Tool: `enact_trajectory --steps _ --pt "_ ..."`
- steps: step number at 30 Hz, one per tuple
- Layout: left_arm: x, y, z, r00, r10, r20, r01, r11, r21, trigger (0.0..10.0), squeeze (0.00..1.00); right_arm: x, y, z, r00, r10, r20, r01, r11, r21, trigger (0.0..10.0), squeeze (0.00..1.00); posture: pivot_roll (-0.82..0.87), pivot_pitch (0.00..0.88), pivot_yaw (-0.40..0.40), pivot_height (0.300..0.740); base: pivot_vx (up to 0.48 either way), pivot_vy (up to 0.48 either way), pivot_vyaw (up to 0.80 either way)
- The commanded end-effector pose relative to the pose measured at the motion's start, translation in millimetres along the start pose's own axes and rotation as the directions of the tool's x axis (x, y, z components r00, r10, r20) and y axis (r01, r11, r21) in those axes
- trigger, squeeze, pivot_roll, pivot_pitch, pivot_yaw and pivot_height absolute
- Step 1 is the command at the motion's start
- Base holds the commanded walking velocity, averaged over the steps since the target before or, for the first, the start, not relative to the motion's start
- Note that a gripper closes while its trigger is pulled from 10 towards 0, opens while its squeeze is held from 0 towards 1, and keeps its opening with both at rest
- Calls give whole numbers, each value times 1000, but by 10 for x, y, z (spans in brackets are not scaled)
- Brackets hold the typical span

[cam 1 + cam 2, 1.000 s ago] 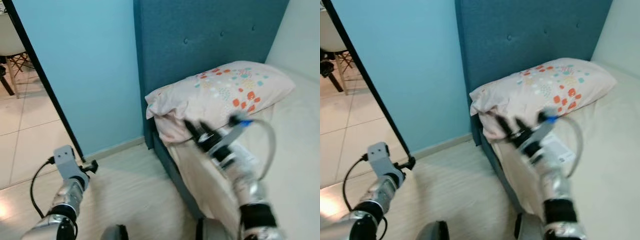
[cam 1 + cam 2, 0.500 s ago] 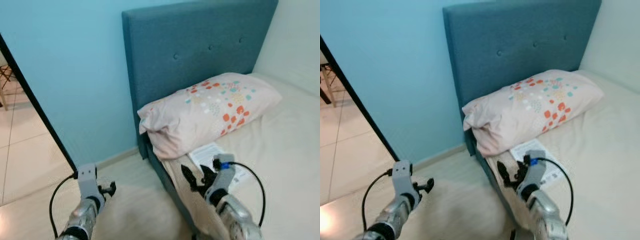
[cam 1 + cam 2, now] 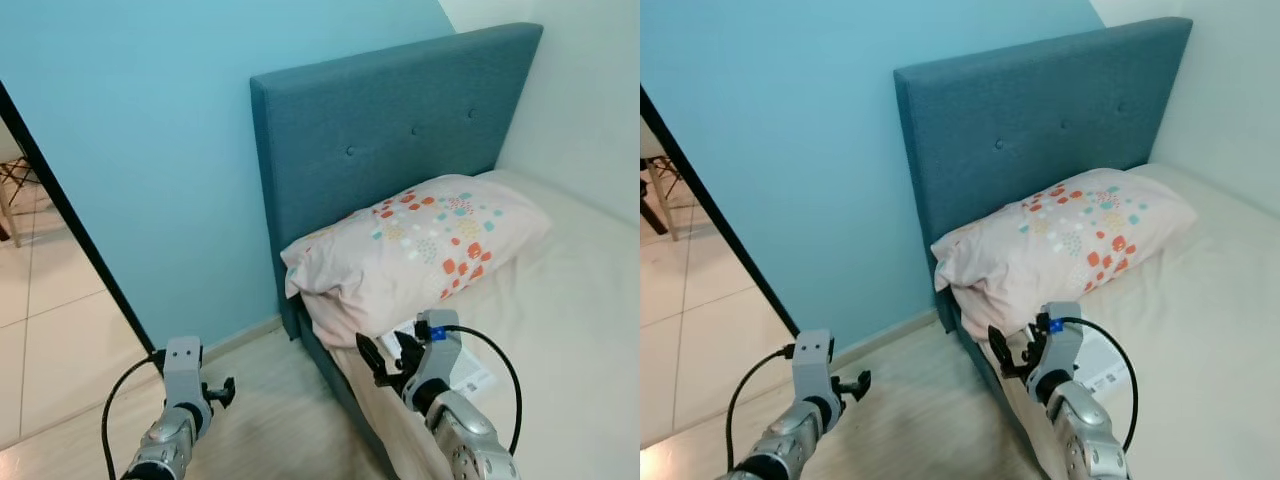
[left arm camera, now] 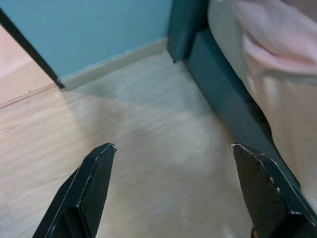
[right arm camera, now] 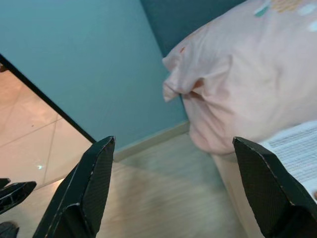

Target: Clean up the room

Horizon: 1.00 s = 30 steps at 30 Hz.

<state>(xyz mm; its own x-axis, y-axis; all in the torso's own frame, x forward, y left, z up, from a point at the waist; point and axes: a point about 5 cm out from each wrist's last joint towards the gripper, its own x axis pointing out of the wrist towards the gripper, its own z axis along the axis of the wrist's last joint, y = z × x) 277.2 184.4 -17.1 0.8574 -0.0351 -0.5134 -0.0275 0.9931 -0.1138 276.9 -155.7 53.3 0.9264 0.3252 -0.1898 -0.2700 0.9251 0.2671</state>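
The paper point(image 3: 455, 365), white with printed text, lies flat on the bed point(image 3: 580, 330), touching the lower edge of the pillow point(image 3: 420, 245). It sits just behind and beside the right gripper point(image 3: 385, 362). The pillow, pale pink with coloured spots, rests against the teal headboard point(image 3: 390, 130), beyond the right fingers point(image 5: 89, 188).

Right gripper: hangs over the bed's near edge, pointing toward the floor point(image 3: 270, 400) and the blue wall point(image 3: 150, 150). Fingers are spread wide with nothing held.

Left gripper point(image 3: 218, 390): low above the wooden floor, well apart from the bed. Fingers point(image 4: 91, 188) are spread wide with nothing held. Ahead of them lie bare floor, the skirting and the dark bed base point(image 4: 223, 94).

A black door frame point(image 3: 70, 220) stands beyond the left gripper, with tiled floor past it.
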Motion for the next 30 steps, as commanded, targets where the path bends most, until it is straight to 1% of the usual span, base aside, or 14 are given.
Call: enact_trajectory --steps 1,8,11,13,15,16,18,19,21,23,25,27,28,30 --pt "-40 35 -118 999 10 -40 -10 1000 8 10000 0 -21 12 -28 1000 -3 -12 3 1000 -5 10000 0 -10 0 8 709 -266 0 0" --pt "-99 49 -297 994 23 -104 -19 999 37 10000 0 -25 -37 -17 999 -29 -14 29 1000 -10 10000 0 -12 0 6 729 0 0 0" --pt "-159 112 -431 986 52 -158 -43 997 60 10000 0 -46 -143 -17 997 -74 -17 74 997 -12 10000 0 -17 0 8 739 0 0 0" --pt "-264 224 -626 966 100 -238 -81 993 86 10000 0 -119 -346 -58 987 -155 -40 155 988 -11 10000 0 -21 0 10 740 0 0 0" --pt "-264 224 -626 966 100 -238 -81 993 86 10000 0 -119 -346 -58 987 -155 -40 155 988 -11 10000 0 -21 0 10 740 0 0 0" --pt "-324 284 -724 951 126 -281 -107 991 83 10000 0 -184 -486 -100 974 -219 -57 219 976 -13 10000 0 -21 0 10 740 0 0 0" --pt "-434 371 -896 917 171 -361 -145 985 98 10000 0 -368 -809 -303 897 -409 -166 400 913 -83 10000 0 -28 0 11 740 0 0 0" --pt "-434 371 -896 917 171 -361 -145 985 98 10000 0 -368 -809 -303 897 -409 -166 400 913 -83 10000 0 -28 0 11 740 0 0 0" --pt "-505 402 -1006 891 191 -411 -162 981 105 10000 0 -591 -989 -577 809 -510 -292 500 858 -114 10000 0 -31 0 10 740 0 0 0" --pt "-505 402 -1006 891 191 -411 -162 981 105 10000 0 -591 -989 -577 809 -510 -292 500 858 -114 10000 0 -31 0 10 740 0 0 0" --pt "-555 385 -1097 871 193 -453 -162 981 106 10000 0 -981 -1055 -1035 667 -570 -480 589 798 -128 10000 0 -28 0 7 740 0 0 0" --pt "-555 385 -1097 871 193 -453 -162 981 106 10000 0 -981 -1055 -1035 667 -570 -480 589 798 -128 10000 0 -28 0 7 740 0 0 0" --pt "-559 358 -1117 866 188 -463 -157 982 105 10000 0 -1168 -1025 -1238 603 -576 -552 616 776 -136 10000 0 -30 0 8 740 0 0 0" --pt "-559 358 -1117 866 188 -463 -157 982 105 10000 0 -1168 -1025 -1238 603 -576 -552 616 776 -136 10000 0 -30 0 8 740 0 0 0"
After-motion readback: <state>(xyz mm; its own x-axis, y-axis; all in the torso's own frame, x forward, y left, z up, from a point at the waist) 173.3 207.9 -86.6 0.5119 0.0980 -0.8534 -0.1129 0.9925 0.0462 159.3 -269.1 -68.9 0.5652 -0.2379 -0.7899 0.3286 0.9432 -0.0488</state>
